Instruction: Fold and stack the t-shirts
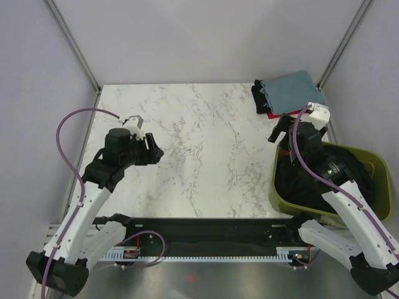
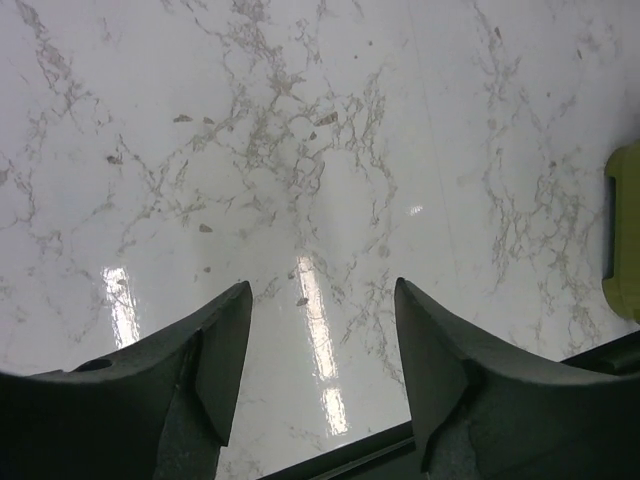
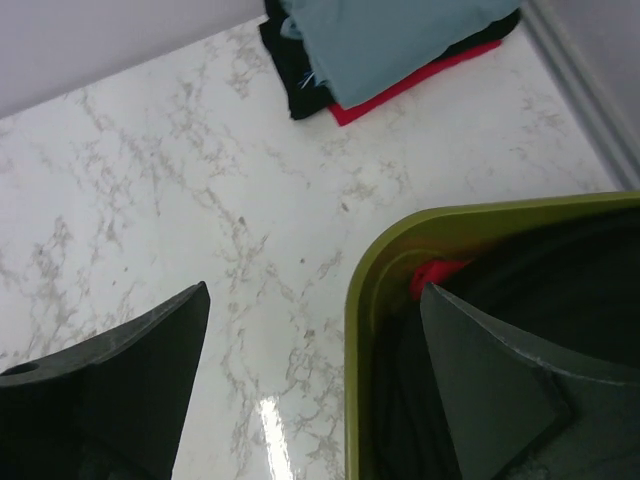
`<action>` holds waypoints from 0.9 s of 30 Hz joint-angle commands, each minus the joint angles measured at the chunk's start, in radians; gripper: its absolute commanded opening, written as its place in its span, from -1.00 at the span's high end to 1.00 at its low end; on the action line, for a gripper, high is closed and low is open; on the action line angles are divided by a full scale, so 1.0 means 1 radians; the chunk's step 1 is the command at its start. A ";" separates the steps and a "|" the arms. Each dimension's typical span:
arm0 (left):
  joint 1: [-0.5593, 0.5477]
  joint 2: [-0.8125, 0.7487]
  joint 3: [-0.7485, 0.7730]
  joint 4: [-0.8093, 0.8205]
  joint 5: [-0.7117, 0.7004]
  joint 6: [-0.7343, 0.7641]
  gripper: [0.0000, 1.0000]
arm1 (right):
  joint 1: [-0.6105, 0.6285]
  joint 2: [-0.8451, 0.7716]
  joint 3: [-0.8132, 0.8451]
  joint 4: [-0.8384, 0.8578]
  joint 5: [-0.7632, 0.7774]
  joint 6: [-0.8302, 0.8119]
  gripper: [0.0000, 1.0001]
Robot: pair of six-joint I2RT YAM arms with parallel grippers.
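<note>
A stack of folded t-shirts lies at the table's back right corner: a grey-blue one (image 1: 288, 87) (image 3: 390, 40) on top, a black one (image 1: 260, 99) (image 3: 290, 75) and a red one (image 1: 274, 115) (image 3: 405, 90) beneath. More t-shirts fill the olive-green basket (image 1: 374, 156) (image 3: 362, 300): a loose black one (image 1: 312, 180) (image 3: 570, 290) and a bit of red cloth (image 3: 436, 272). My right gripper (image 1: 282, 129) (image 3: 315, 288) hangs open over the basket's far left corner, holding nothing. My left gripper (image 1: 154, 149) (image 2: 320, 285) stands open above bare marble at the left, nothing between its fingers.
The marble table (image 1: 206, 156) stretches between the two arms. Grey walls with metal posts close in the back and sides. The basket's edge (image 2: 625, 230) shows at the right of the left wrist view. A black rail runs along the near edge (image 1: 206, 227).
</note>
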 commanded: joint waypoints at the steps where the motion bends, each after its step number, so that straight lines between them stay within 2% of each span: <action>1: -0.004 -0.074 -0.020 0.072 0.018 0.016 -0.37 | 0.000 -0.062 0.004 -0.046 0.229 0.040 -0.93; 5: -0.004 -0.033 -0.011 0.058 0.018 0.032 -0.37 | -0.052 -0.104 -0.048 -0.110 0.375 0.099 -0.96; 7: -0.004 -0.022 -0.005 0.052 0.013 0.041 -0.36 | -0.098 -0.121 -0.085 -0.149 0.369 0.149 -0.96; 8: -0.004 -0.017 -0.004 0.046 0.013 0.041 -0.35 | -0.159 -0.130 -0.102 -0.149 0.360 0.156 -0.96; 10: -0.004 -0.020 -0.005 0.046 0.012 0.038 -0.34 | -0.235 -0.133 -0.135 -0.146 0.295 0.156 -0.96; 12: -0.002 -0.023 -0.005 0.043 0.015 0.036 -0.33 | -0.380 -0.104 -0.149 -0.147 0.205 0.143 -0.96; 13: -0.004 -0.023 -0.004 0.043 0.013 0.036 -0.33 | -0.438 -0.062 -0.161 -0.152 0.085 0.141 -0.96; 14: -0.004 -0.023 -0.005 0.044 0.013 0.036 -0.33 | -0.570 -0.041 -0.174 -0.155 0.020 0.143 -0.96; 17: -0.004 -0.022 0.000 0.043 0.016 0.038 -0.32 | -0.751 0.014 -0.249 -0.106 -0.169 0.103 -0.96; 20: -0.004 -0.028 -0.004 0.040 0.023 0.036 -0.31 | -0.759 0.029 -0.267 -0.037 -0.238 0.142 -0.93; 23: -0.004 -0.023 -0.001 0.040 0.023 0.038 -0.31 | -0.760 0.058 -0.251 -0.015 -0.275 0.169 -0.72; 25: -0.004 -0.023 0.000 0.037 0.024 0.038 -0.31 | -0.760 0.052 -0.257 -0.011 -0.271 0.172 -0.46; 26: -0.002 -0.025 -0.002 0.037 0.023 0.038 -0.30 | -0.760 0.042 -0.263 0.000 -0.262 0.172 -0.24; 27: -0.004 -0.025 -0.001 0.037 0.023 0.038 -0.30 | -0.760 0.013 -0.266 0.006 -0.263 0.167 0.24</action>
